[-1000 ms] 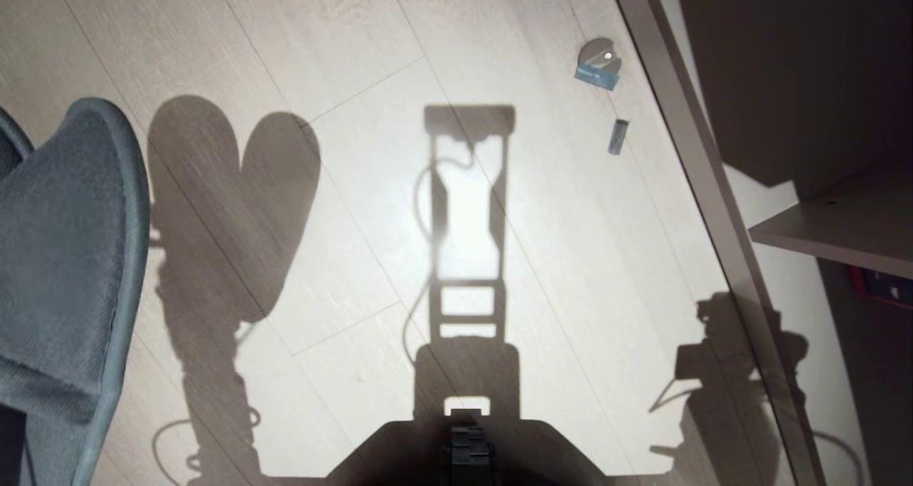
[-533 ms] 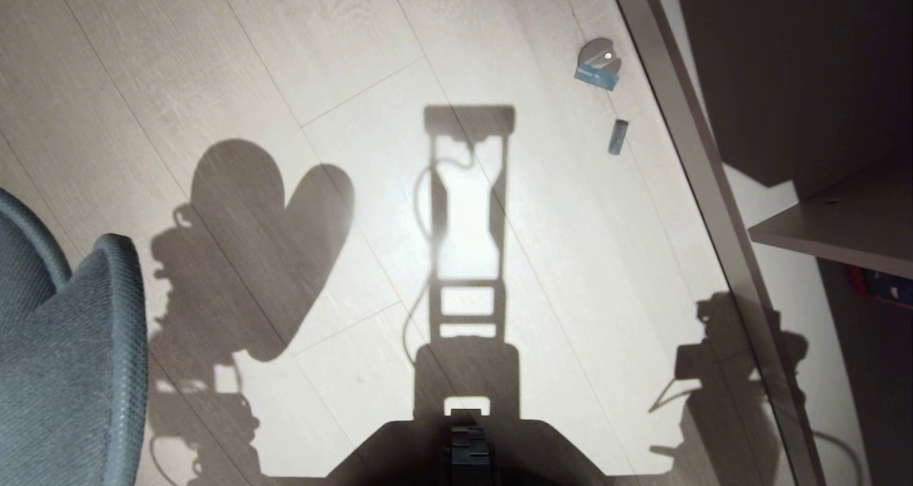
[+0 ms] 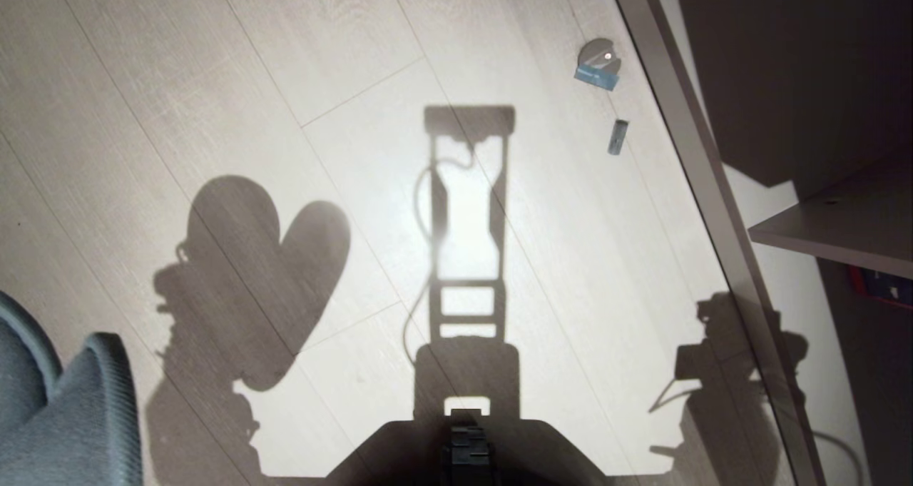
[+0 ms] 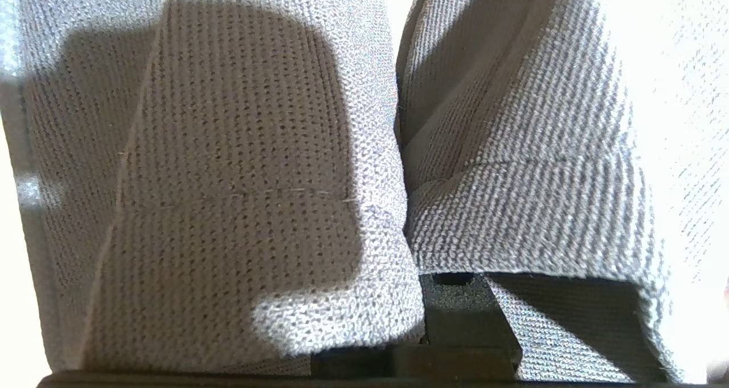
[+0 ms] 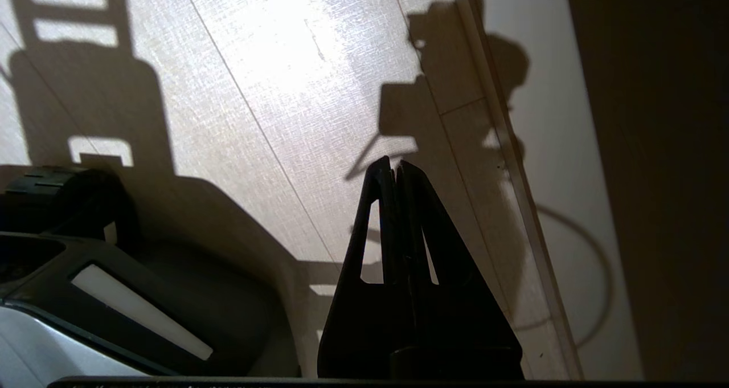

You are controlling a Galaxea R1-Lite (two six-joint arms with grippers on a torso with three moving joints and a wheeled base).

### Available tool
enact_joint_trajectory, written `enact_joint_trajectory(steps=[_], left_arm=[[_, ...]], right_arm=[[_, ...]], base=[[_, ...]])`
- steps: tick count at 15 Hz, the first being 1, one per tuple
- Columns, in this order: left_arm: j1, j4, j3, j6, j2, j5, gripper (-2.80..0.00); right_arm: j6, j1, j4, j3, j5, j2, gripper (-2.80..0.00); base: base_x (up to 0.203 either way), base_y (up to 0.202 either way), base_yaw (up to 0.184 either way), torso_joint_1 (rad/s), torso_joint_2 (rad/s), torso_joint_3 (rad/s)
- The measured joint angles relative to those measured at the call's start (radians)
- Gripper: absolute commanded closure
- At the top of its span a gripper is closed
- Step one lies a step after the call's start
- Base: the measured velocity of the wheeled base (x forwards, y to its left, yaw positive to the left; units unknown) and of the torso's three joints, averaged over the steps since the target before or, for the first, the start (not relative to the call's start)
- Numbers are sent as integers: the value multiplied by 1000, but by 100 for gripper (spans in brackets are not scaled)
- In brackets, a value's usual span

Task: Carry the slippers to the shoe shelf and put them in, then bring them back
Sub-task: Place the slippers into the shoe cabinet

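Note:
The dark grey slippers [image 3: 64, 422] hang at the lower left corner of the head view, only their rounded ends showing. In the left wrist view the pair [image 4: 239, 166] fills the picture, side by side. My left gripper [image 4: 424, 302] is shut on the slippers where they meet; one black finger [image 4: 464, 314] reaches into the opening of one slipper, the other finger is hidden by fabric. The shoe shelf [image 3: 763, 200] runs along the right edge, its pale base board behind a taupe front edge. My right gripper [image 5: 394, 168] hangs shut and empty above the floor beside the base.
A grey disc with a blue label [image 3: 598, 63] and a small grey cylinder [image 3: 618, 136] lie on the pale wood floor near the shelf's front edge. A taupe board [image 3: 842, 236] juts out inside the unit. My base [image 5: 114, 297] is beside the right gripper.
The slippers have sunk toward the lower left corner of the head view, and their shadow on the floor has slid down with them. The right arm and the camera have kept still.

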State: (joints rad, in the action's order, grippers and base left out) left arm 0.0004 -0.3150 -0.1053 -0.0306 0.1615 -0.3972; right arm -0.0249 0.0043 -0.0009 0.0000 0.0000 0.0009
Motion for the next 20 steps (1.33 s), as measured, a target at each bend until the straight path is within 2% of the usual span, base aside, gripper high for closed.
enact_joint_trajectory(steps=[3, 4, 6, 8, 9, 12, 15, 20], left_arm=[[0, 65, 77, 133, -55, 122, 0], [1, 72, 91, 149, -73, 148, 0], [1, 131, 100, 137, -114, 196, 0], [1, 194, 104, 93, -141, 293, 0], [1, 220, 104, 82, -150, 318, 0], [1, 226, 105, 49, -161, 331, 0], [1, 296, 105, 87, -164, 389, 0], [1, 317, 104, 136, -164, 377, 0]], right_arm=[[-2, 0, 0, 0, 0, 0, 0], [0, 0, 0, 0, 0, 0, 0], [1, 0, 1, 0, 0, 0, 0], [2, 0, 1, 0, -1, 0, 0], [1, 0, 1, 0, -1, 0, 0], [1, 0, 1, 0, -1, 0, 0], [1, 0, 1, 0, -2, 0, 0], [-1, 0, 0, 0, 0, 0, 0]], base=[[0, 0, 0, 0, 0, 0], [0, 0, 0, 0, 0, 0], [0, 0, 0, 0, 0, 0], [0, 0, 0, 0, 0, 0], [0, 0, 0, 0, 0, 0], [0, 0, 0, 0, 0, 0], [0, 0, 0, 0, 0, 0], [0, 0, 0, 0, 0, 0]])
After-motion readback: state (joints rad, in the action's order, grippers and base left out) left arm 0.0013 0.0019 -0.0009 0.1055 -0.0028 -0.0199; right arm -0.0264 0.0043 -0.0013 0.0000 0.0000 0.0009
